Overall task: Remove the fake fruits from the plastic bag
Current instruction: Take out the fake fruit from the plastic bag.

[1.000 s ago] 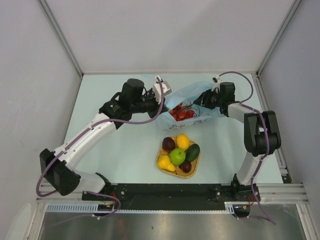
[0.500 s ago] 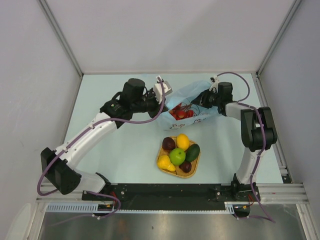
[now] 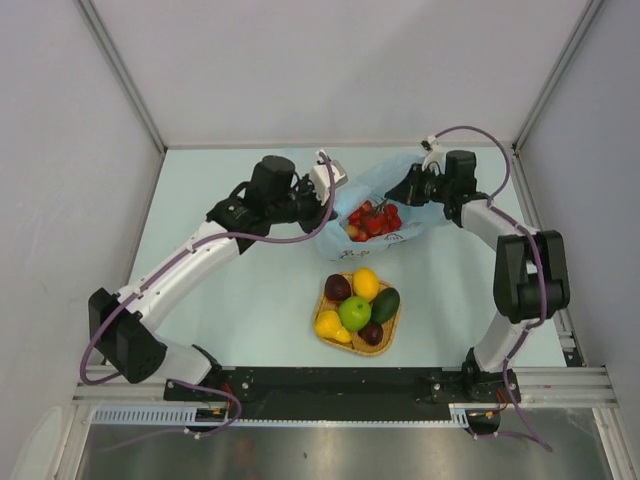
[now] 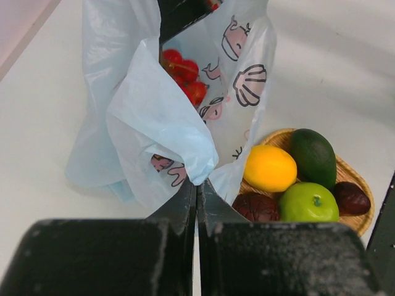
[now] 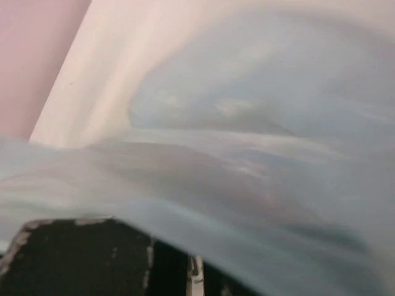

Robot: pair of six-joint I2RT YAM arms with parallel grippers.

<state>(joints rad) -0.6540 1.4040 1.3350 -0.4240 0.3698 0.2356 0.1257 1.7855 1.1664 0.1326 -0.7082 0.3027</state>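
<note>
One bunch of red berries (image 4: pixel 185 77) is among the fruit showing inside the plastic bag (image 4: pixel 160 123), which sits just beyond the woven tray (image 4: pixel 276 134). Its film looks thin, limp and slippery, so the left gripper (image 4: pixel 197 187), pressed together on a fold at the mouth, seems well placed; draped film hides whether the right gripper (image 3: pixel 408 190) grips. Light and knobbly, the berries probably lift best by their stems.

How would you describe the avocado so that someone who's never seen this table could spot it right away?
Toward the near edge of the pale table, about midway across, sits a woven tray full of fruit. The avocado lies at the tray's right edge, beside the green apple and the lemon. It is the only dark green, elongated piece there.
</note>
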